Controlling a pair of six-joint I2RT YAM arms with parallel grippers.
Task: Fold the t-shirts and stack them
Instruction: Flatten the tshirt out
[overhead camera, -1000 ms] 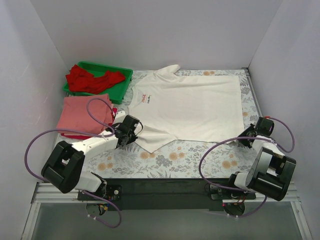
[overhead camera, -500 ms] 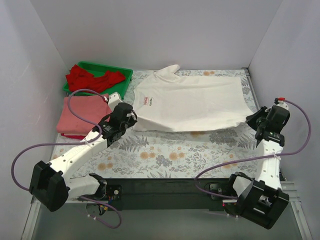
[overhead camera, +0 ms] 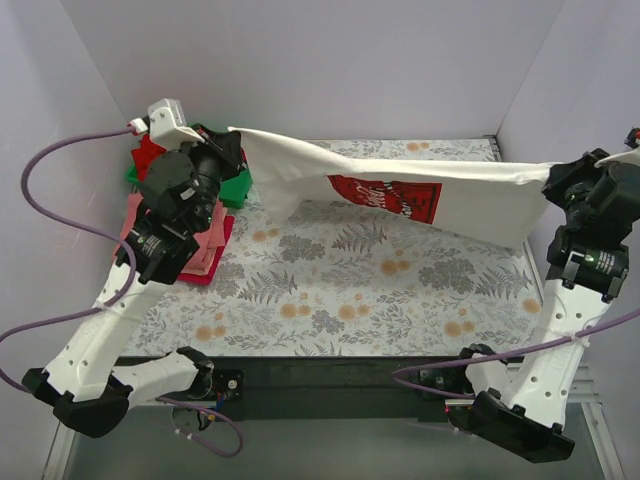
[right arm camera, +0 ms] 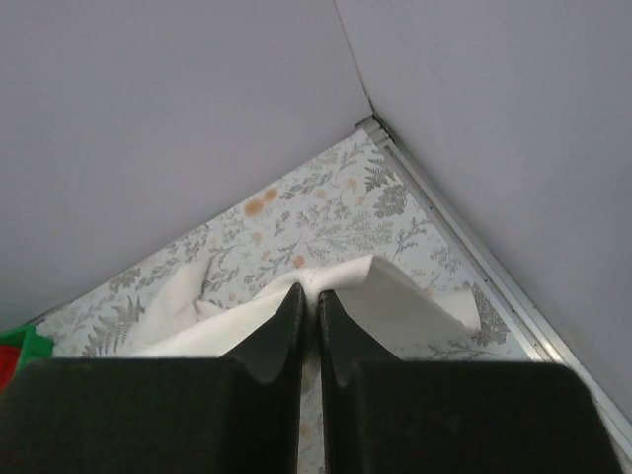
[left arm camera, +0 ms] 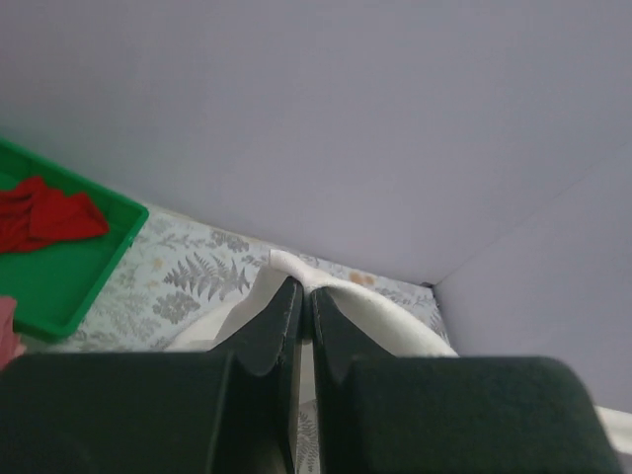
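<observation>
The cream-white t-shirt (overhead camera: pixel 470 195) hangs stretched in the air between my two raised grippers, its red-and-black print (overhead camera: pixel 385 193) facing up. At its left end my left gripper (overhead camera: pixel 233 138) is shut on the cloth; the left wrist view shows the jaws (left arm camera: pixel 301 290) pinching a cream fold (left arm camera: pixel 395 318). My right gripper (overhead camera: pixel 556 180) is shut on the right end, and its tips (right arm camera: pixel 308 293) pinch the hem (right arm camera: pixel 415 296). A folded salmon-pink t-shirt (overhead camera: pixel 212 232) lies at the left over a crimson one (overhead camera: pixel 214 262), partly hidden by my left arm.
The green tray (overhead camera: pixel 238 187) at the back left holds bright red t-shirts (left arm camera: pixel 44 212), mostly hidden behind my left arm in the top view. The floral mat (overhead camera: pixel 340 290) lies under the hanging shirt. White walls close in the back and both sides.
Both arms have risen, lifting the cream-white shirt off the mat and turning it over; it lay flat a second ago and now hangs taut in the air.
</observation>
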